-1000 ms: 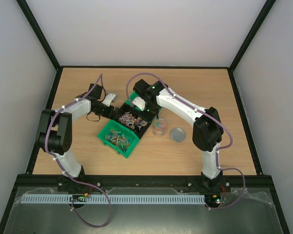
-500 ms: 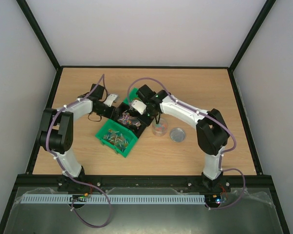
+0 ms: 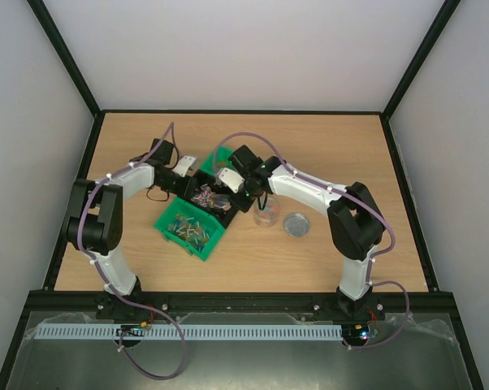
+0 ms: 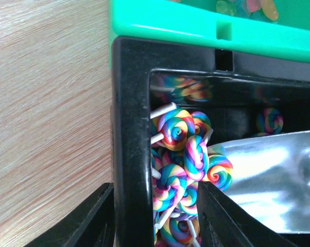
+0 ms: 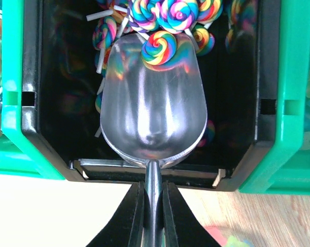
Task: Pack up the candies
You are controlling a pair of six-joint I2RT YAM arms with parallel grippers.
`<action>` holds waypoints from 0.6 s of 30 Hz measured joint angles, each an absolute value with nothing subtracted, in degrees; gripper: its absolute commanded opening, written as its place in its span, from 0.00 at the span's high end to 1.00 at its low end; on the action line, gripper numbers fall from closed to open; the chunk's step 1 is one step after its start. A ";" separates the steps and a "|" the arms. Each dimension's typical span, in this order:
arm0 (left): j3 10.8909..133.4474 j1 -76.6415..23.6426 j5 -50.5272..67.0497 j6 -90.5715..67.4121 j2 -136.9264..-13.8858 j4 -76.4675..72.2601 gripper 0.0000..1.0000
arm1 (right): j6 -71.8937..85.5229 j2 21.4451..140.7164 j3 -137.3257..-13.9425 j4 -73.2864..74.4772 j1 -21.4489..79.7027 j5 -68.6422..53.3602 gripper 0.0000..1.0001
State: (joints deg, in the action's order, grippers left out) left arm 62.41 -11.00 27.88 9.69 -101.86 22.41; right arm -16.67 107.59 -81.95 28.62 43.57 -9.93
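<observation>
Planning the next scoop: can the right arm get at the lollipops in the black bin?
Likely yes: the scoop in the right end effector sits inside the open black bin, lip under one lollipop, nothing between.

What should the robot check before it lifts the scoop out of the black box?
1. Right hand grips the scoop handle: ok.
2. Lollipops loaded on the scoop: not ok, only one sits at its tip.
3. Left hand steadies the black box: cannot tell; its fingers straddle one wall, with a gap on the inside.
4. Jar upright near the box: ok.
5. Lid off, lying beside the jar: ok.
</observation>
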 measured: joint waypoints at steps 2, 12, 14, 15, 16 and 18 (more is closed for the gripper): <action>62.67 -10.66 28.25 9.76 -102.00 22.74 0.57 | -16.86 107.57 -82.83 29.91 43.53 -9.02 0.99; 62.74 -8.32 29.93 9.43 -102.02 23.33 0.70 | -17.10 107.57 -89.49 41.28 43.46 -3.84 0.99; 62.85 -8.38 30.41 8.93 -102.15 23.42 0.74 | -17.12 107.77 -89.49 41.08 43.48 -3.77 0.99; 62.96 -8.47 30.63 8.58 -102.24 23.46 0.76 | -17.12 108.01 -89.49 40.82 43.57 -3.77 0.99; 63.07 -8.64 30.98 8.47 -102.39 23.42 0.78 | -17.15 108.40 -89.49 40.53 43.79 -3.86 0.99; 63.07 -9.08 31.24 8.38 -102.63 23.29 0.82 | -17.43 109.73 -89.69 39.72 44.14 -4.43 0.99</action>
State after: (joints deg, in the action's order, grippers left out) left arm 63.07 -9.08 31.24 8.38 -102.63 23.29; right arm -17.43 109.73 -89.69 39.72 44.14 -4.43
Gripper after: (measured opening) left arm 0.228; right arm 0.062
